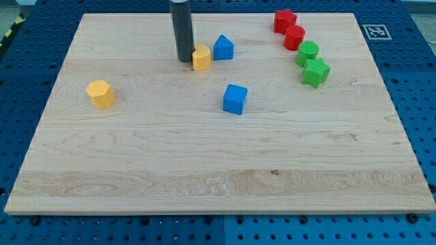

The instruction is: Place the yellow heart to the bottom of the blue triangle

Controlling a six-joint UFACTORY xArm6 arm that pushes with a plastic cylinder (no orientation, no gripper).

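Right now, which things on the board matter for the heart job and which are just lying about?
In the job: yellow heart, blue triangle, my tip touching the heart's left side.

Lying about: yellow block, blue cube, two red blocks, two green blocks.

On the wooden surface (204, 170) I see a yellow hexagon (101, 94) at left, a blue cube (235, 99) centrally, and red star (284, 20), red cylinder (294, 37), green cylinder (307, 52), green star (316, 71) top right.

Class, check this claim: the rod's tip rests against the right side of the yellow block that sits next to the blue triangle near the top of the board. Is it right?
Not quite. The camera view shows my tip against the left side of that yellow block, not the right. The blue triangle does sit just right of the block, near the board's top.
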